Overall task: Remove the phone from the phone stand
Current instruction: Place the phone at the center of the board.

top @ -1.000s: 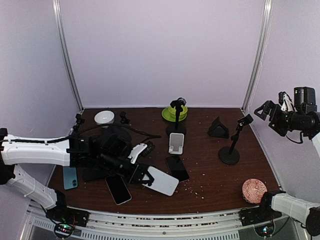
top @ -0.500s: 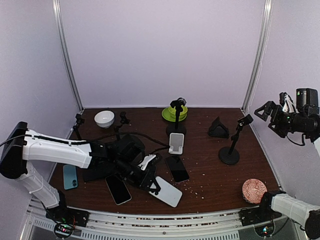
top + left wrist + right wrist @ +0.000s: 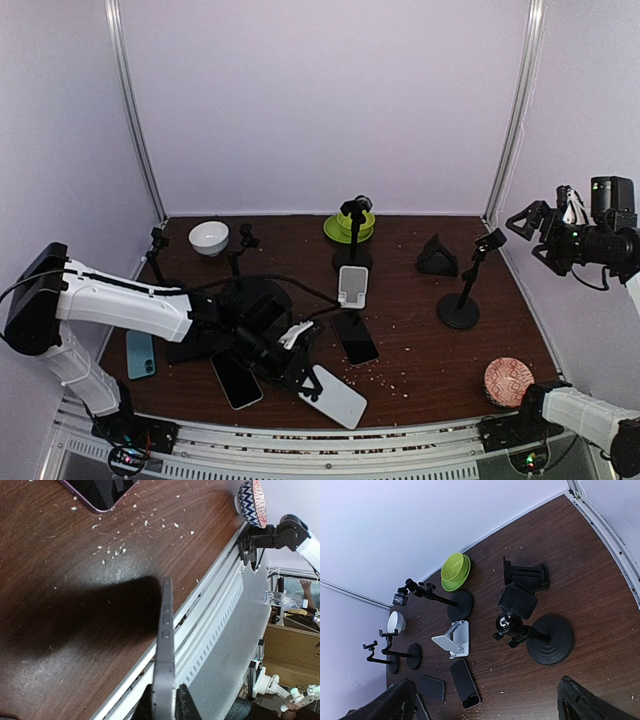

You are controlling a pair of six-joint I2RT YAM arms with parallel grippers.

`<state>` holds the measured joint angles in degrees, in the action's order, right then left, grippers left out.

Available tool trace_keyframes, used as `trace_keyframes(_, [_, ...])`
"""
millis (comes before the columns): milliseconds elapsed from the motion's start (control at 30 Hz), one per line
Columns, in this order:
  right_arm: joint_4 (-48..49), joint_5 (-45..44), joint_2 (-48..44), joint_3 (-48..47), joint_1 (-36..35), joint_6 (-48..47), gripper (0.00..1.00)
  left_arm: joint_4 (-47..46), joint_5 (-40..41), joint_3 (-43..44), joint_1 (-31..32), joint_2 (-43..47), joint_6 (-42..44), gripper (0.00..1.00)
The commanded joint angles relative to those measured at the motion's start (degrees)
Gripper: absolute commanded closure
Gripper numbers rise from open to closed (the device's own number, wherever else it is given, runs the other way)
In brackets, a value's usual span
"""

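You are carrying the phone [image 3: 335, 397] closer to the table's near edge than 1 second ago. It is sitting well apart from the white stand [image 3: 352, 287], so removal is looking done.

The left gripper [image 3: 303, 368] is pinching its edge, jaws nearly closed. The right gripper [image 3: 528, 232] is idling wide apart, holding nothing.

The white bowl [image 3: 208, 237] is showing empty. I cannot tell what the green bowl [image 3: 349, 226] and the patterned bowl [image 3: 508, 381] hold.

The small stand [image 3: 351, 286] sits at centre, a flat phone [image 3: 355, 337] just before it — a bowl [image 3: 349, 228] behind. Nearer the front edge, slightly left, is the phone [image 3: 333, 396]. Rightward: wedge stand [image 3: 437, 256], tall stand [image 3: 460, 295] — second bowl [image 3: 509, 381] front-right.
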<state>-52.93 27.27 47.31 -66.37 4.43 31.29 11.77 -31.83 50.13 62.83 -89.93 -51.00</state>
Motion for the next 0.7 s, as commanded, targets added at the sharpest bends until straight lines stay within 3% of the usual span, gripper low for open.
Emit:
trace_keyframes(0, [0.82,0.95,-0.16,-0.26,0.14,0.19,0.00,-3.18,-2.69,-0.21,-0.51,-1.56,-0.77,0.91])
trace_keyframes(667, [1.07,0.65,0.39,-0.58,0.14,-0.27,0.00,4.32,-4.18,3.28,-1.30,-3.13,3.81,0.51])
